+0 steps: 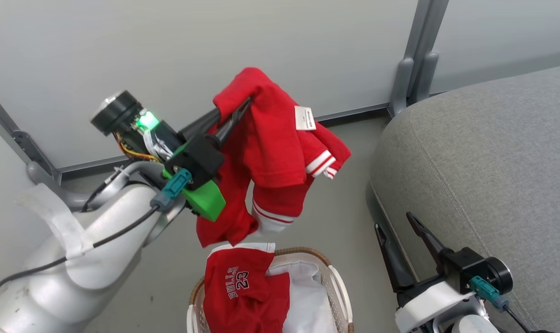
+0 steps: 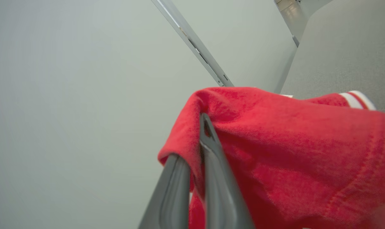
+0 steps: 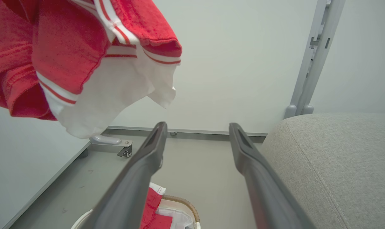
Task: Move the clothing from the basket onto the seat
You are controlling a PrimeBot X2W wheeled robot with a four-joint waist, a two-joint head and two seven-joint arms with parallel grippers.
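My left gripper [image 1: 236, 115] is shut on a red garment with white stripe trim [image 1: 270, 148], which hangs in the air above the basket [image 1: 337, 282]. The left wrist view shows the fingers [image 2: 211, 152] pinching a fold of that red cloth [image 2: 291, 149]. A second red garment printed "BULLS 23" [image 1: 238, 286] lies in the white basket over a white garment [image 1: 307, 300]. My right gripper [image 1: 395, 226] is open and holds nothing, beside the grey seat [image 1: 488, 162]. In the right wrist view the hanging garment [image 3: 68, 47] is at upper left and the seat [image 3: 332, 165] at right.
Pale wall panels with grey metal posts [image 1: 416, 55] stand behind the grey floor [image 1: 340, 208]. A caster foot [image 3: 124, 151] of a panel rests on the floor at the wall. The basket rim [image 3: 182, 202] lies below my right fingers.
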